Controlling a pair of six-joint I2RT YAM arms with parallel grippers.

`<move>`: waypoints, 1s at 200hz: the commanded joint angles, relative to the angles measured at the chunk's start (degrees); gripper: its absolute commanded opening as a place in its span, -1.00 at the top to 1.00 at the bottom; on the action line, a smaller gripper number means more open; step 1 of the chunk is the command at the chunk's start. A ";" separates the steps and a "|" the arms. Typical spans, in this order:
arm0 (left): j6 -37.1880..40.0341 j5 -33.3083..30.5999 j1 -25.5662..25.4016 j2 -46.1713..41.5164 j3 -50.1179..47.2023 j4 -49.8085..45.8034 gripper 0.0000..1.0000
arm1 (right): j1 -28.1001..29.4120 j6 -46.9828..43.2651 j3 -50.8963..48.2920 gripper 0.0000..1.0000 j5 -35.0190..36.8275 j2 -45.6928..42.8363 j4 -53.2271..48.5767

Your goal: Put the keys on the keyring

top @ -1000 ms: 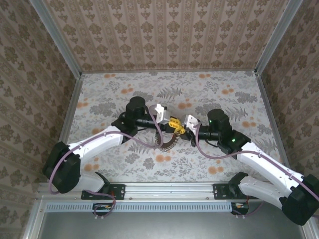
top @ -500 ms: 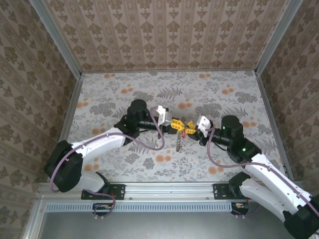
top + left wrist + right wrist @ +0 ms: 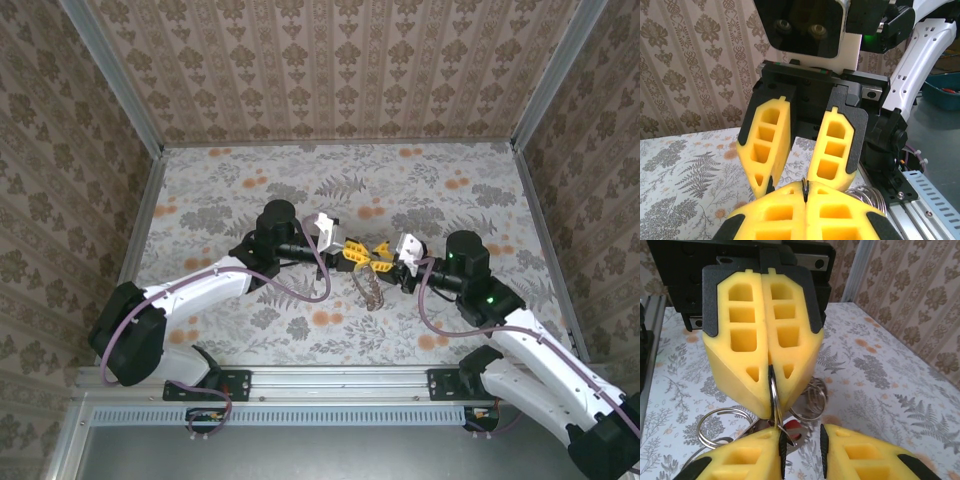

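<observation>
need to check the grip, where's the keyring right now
In the top view the keyring hangs over the middle of the table, pinched at its top by the shut left fingers, the open right fingers close beside them.

The top of the keyring (image 3: 773,390) is being hidden inside the left claw (image 3: 769,360); the key (image 3: 792,427) is being partly covered by the right claw (image 3: 801,442).

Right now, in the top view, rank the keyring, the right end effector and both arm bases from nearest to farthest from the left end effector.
1. Keyring: pinched in the left end effector, dangling on its near side.
2. Right end effector: just to its right, open.
3. Left base and right base: near edge, either side; too close to call.
</observation>
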 commanded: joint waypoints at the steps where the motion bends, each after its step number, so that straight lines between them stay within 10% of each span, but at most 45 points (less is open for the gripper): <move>1: 0.23 1.51 -0.39 -1.27 0.02 1.31 1.00 | -0.23 -0.28 1.51 0.44 -3.32 0.37 1.33; 200: 1.10 0.12 -2.56 -1.43 1.69 1.13 1.00 | -0.28 -5.56 4.25 0.49 -3.60 0.00 -3.18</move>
